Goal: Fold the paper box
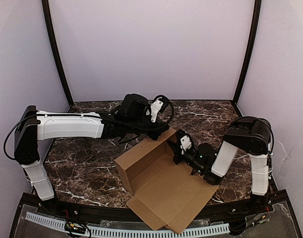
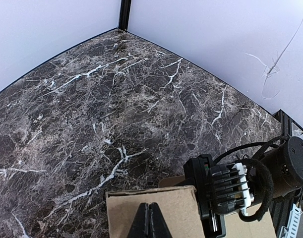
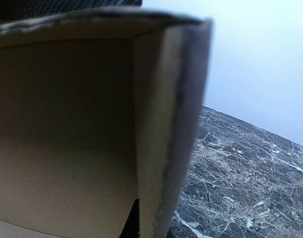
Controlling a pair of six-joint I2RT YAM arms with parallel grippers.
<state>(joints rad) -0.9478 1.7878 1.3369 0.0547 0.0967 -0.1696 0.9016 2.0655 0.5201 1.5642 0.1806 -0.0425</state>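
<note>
While the right hand (image 1: pixel 177 148) is clenched on the raised side wall of the paper box (image 1: pixel 163 186), the left hand (image 2: pixel 149 221) is clamped shut on nothing, its tips at the top of the box's far wall, close beside the right hand. The half-folded box lies on the marble tabletop (image 1: pixel 82 163) beneath both hands, its flat flaps spreading away toward the arm bases.

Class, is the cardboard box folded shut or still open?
Still open: the box has walls raised, its inside exposed, and its lid flap lies flat.
</note>
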